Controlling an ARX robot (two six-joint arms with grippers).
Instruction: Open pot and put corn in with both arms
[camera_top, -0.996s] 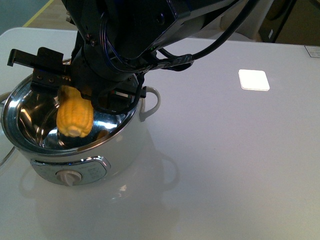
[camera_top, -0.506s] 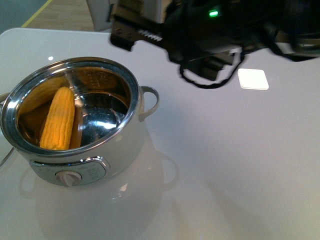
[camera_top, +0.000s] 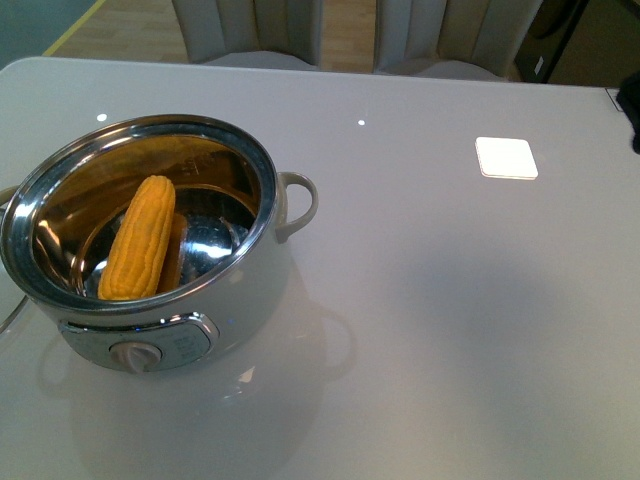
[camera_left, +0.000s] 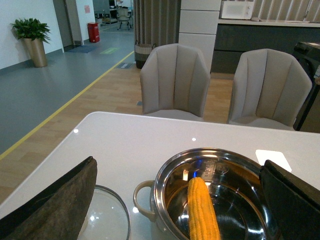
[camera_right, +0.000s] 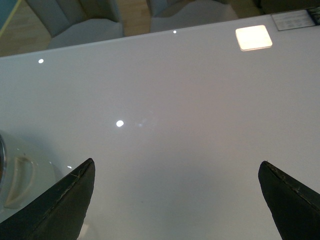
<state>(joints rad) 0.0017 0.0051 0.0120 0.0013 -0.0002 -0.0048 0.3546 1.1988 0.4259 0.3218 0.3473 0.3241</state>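
Observation:
The pot (camera_top: 250, 292) stands open at the table's left, its steel bowl bare to the rim. The corn (camera_top: 140, 238) lies inside, with nothing touching it. In the left wrist view the pot (camera_left: 159, 186) and the corn (camera_left: 202, 212) sit below and between the fingers of my left gripper (camera_left: 178, 161), which is open and empty. My right gripper (camera_right: 177, 162) is open over bare table, with a pot handle (camera_right: 17, 181) at the picture's edge. In the front view only a black bit of an arm (camera_top: 632, 105) shows at the right edge.
A round glass lid (camera_left: 107, 220) lies flat on the table beside the pot. A white square (camera_top: 507, 157) sits on the table at the back right. Two grey chairs (camera_left: 174, 80) stand behind the table's far edge.
The corn was let go and dropped into the pot, where it has settled. The black arm that held it over the bowl pulled back to the right and left the front view.

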